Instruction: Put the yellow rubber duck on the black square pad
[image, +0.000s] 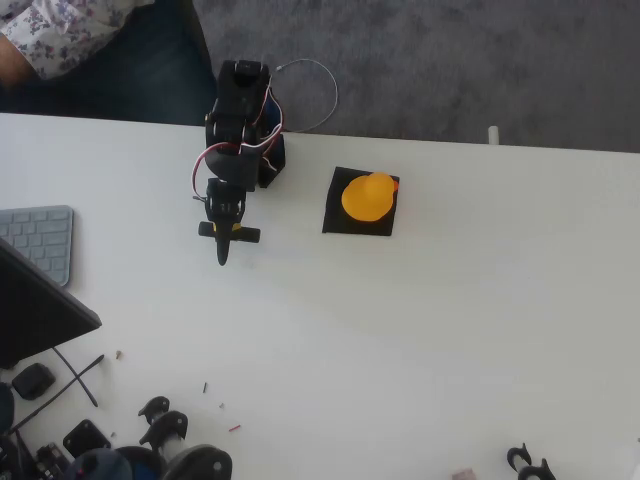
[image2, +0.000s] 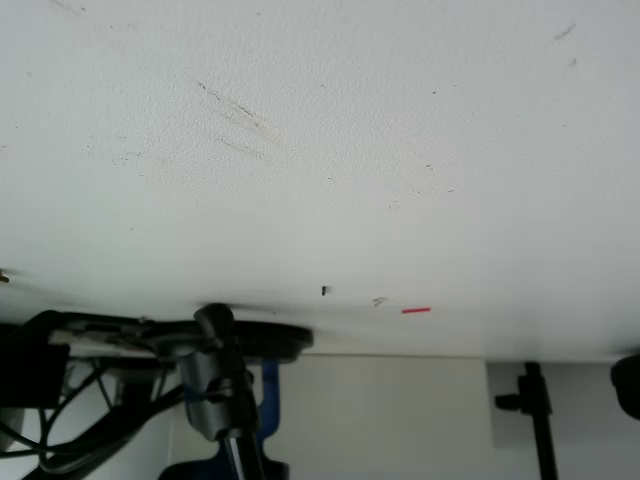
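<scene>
While the yellow rubber duck (image: 368, 196) sits on the black square pad (image: 361, 202) near the far edge of the white table (image: 450, 320), the robot's gripper (image: 222, 252) hangs over bare tabletop off to the left of it in the overhead view, well apart from both duck and pad, with open white surface between them. Seen from above, the duck covers most of the pad, leaving dark margins along the left side and the bottom edge, and a darker orange spot shows at its upper right. The black arm (image: 238, 130) rises from its base at the table's far edge, red and white wires looping beside it, and folds down toward the viewer so that the claw's tip points at the near side of the table. From this height the fingers read as one narrow dark point, apparently pressed together with nothing between them, though the picture is too small to be certain. At the left edge of the overhead view lie a grey keyboard (image: 40, 240) and a dark slanted panel (image: 35, 310); loose black parts are scattered along the near edge. A person in a patterned sleeve (image: 60, 35) sits behind the table's far left corner. The wrist view looks across scuffed white tabletop bearing a short red sliver (image2: 416, 310) and a tiny dark speck (image2: 326, 290).
</scene>
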